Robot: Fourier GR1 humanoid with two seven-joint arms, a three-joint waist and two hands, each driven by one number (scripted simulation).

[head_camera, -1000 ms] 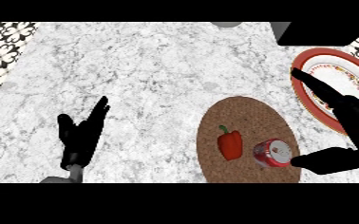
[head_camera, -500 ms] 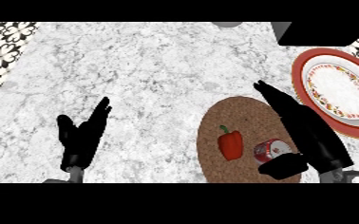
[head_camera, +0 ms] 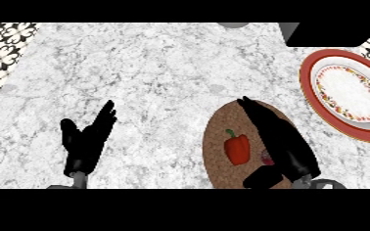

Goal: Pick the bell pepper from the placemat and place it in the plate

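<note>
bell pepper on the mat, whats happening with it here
The robot's right hand is over the brown placemat, open, just right of the red bell pepper, which lies there not yet grasped. The red-rimmed plate waits at the right. The left hand rests open at the lower left.

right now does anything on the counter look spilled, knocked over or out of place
Nothing stands out. The bell pepper lies on the brown placemat, the plate sits flat at the right edge, and no spill shows. The right hand, fingers straight, covers something red beside the pepper, so that item's state cannot be judged.
</note>
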